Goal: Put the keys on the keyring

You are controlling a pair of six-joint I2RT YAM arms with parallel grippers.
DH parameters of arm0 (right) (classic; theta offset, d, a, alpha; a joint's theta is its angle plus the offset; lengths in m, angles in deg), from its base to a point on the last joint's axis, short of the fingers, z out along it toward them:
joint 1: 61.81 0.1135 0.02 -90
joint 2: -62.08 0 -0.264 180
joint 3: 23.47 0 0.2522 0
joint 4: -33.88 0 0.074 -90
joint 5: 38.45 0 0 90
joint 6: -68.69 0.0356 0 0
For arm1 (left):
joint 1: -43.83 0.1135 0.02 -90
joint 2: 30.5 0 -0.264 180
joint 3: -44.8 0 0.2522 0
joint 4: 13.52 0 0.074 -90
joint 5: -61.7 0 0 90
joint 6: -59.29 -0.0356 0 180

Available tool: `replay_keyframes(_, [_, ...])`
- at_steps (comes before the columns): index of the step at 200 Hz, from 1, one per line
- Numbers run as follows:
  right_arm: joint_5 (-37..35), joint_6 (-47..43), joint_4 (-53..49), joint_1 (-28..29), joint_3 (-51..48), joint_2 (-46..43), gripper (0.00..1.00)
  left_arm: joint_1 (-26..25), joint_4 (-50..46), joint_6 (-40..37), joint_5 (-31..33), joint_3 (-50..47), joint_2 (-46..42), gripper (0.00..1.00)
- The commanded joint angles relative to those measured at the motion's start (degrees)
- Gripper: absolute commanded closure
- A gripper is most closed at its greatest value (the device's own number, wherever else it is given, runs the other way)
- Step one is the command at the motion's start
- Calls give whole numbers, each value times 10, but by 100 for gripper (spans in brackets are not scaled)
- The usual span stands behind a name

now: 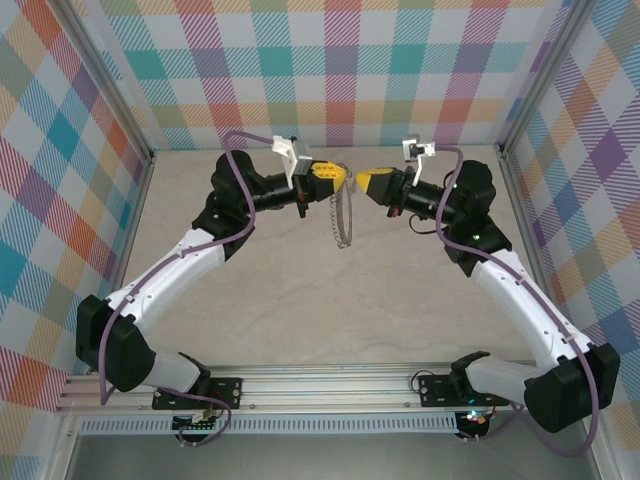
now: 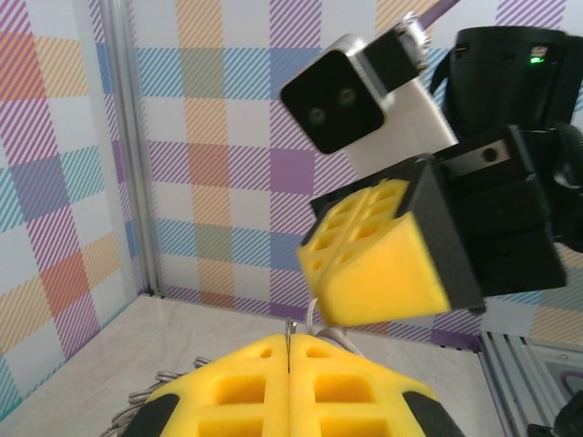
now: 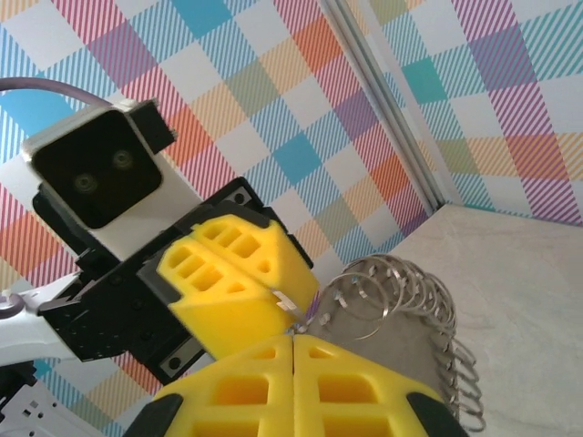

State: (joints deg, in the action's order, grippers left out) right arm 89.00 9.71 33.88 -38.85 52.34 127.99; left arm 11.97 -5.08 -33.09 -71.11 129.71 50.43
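Observation:
My left gripper and right gripper meet tip to tip above the middle of the table. The left gripper is shut on a thin flat metal piece seen edge-on in its seam. In the right wrist view that piece sticks out of the left gripper's pads as a small pale tab, the keys. The right gripper is shut with a bit of the keyring's wire at its tip. From there the keyring, a grey scalloped loop, fans out and hangs in the air.
Plaid walls with aluminium posts enclose the table on three sides. The beige tabletop lies between the two arms. The arms' bases sit on a rail at the near edge.

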Motion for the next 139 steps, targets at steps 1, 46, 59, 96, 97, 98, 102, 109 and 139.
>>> replay_keyframes(1, [-37, -32, -21, 6, 8, -29, 100, -4, 21, 3, 15, 12, 0, 100])
replay_keyframes(46, [-32, -37, -28, 6, 7, -35, 100, -4, 23, 4, 19, 12, 1, 100])
replay_keyframes(59, [-13, -34, -19, 6, 10, -30, 100, -4, 22, 5, 19, 14, 3, 100])
replay_keyframes(96, [11, -24, 0, 7, 20, -15, 100, -4, 21, 10, 12, 20, 8, 100])
replay_keyframes(97, [11, -24, 0, 7, 20, -15, 100, -4, 21, 11, 11, 20, 9, 100])
replay_keyframes(98, [11, -24, 1, 7, 20, -14, 100, -4, 21, 11, 11, 20, 9, 100])
replay_keyframes(102, [11, -23, 2, 7, 21, -13, 100, -4, 21, 11, 11, 20, 10, 100])
replay_keyframes(109, [12, -22, 5, 7, 23, -9, 100, -4, 22, 11, 10, 20, 9, 100])
replay_keyframes(139, [15, -17, 15, 9, 32, 3, 100, -4, 21, 14, 5, 21, 10, 100])
